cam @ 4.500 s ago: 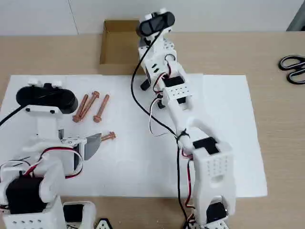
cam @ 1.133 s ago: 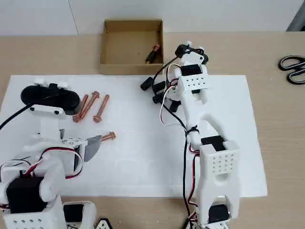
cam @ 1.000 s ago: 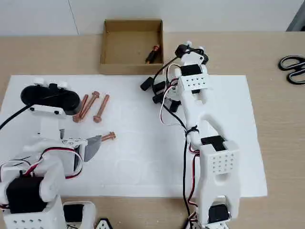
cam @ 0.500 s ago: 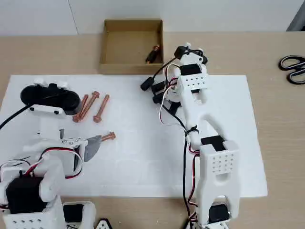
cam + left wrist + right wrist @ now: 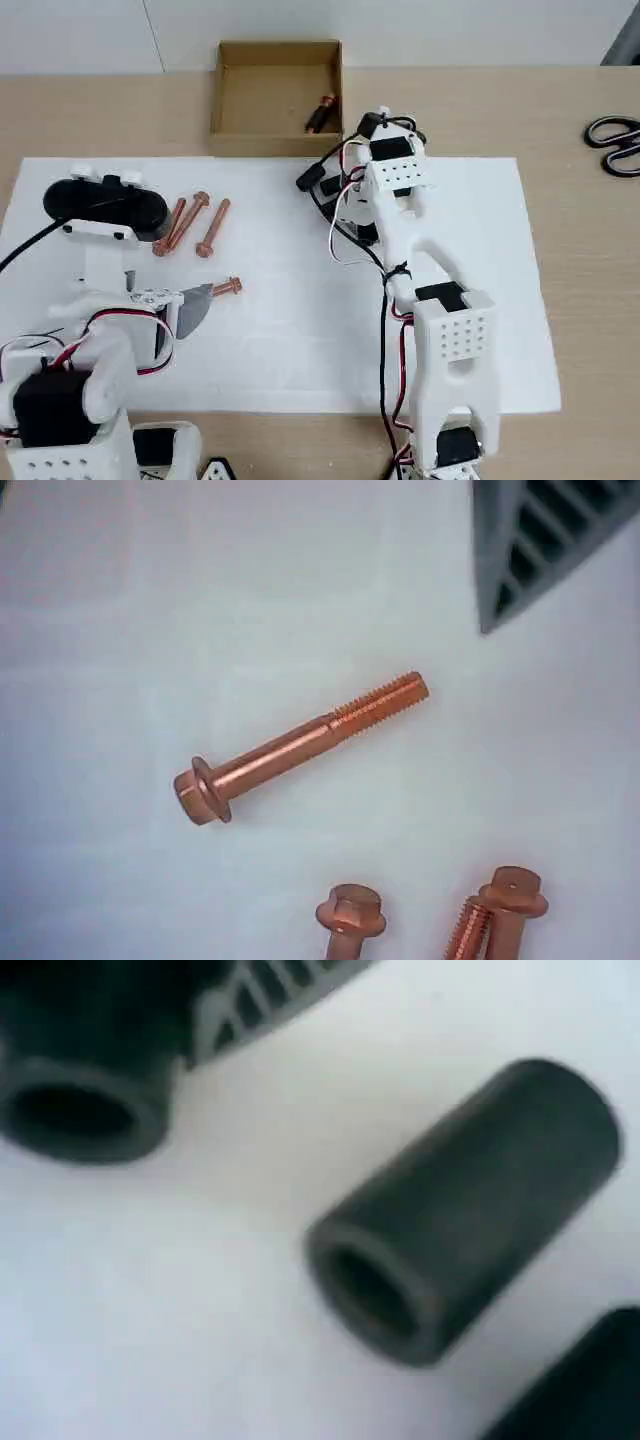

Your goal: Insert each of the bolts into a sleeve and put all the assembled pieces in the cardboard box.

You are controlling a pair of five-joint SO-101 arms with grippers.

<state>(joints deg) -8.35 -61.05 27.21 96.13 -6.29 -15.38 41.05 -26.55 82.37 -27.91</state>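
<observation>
The cardboard box (image 5: 262, 95) stands at the table's far edge with one assembled bolt-and-sleeve piece (image 5: 320, 113) lying inside. Three copper bolts (image 5: 190, 224) lie together on the white sheet, and a fourth bolt (image 5: 228, 286) (image 5: 300, 750) lies apart, just off my left gripper (image 5: 185, 305). That gripper is open and empty, its grey finger (image 5: 540, 540) beside the bolt's threaded end. Black sleeves (image 5: 310, 177) lie below the box. My right gripper (image 5: 338, 198) hovers low over them, open. One sleeve (image 5: 460, 1210) lies on its side under it, another sleeve (image 5: 80, 1110) next to its grey finger (image 5: 270, 995).
The white sheet (image 5: 280, 350) covers the middle of the wooden table. Scissors (image 5: 615, 140) lie at the far right edge. Two more bolt heads (image 5: 350, 915) show near the lone bolt.
The right arm has pulled back from over the box and come down over the sleeves, leaving the assembled piece in the box. The left arm has stayed still.
</observation>
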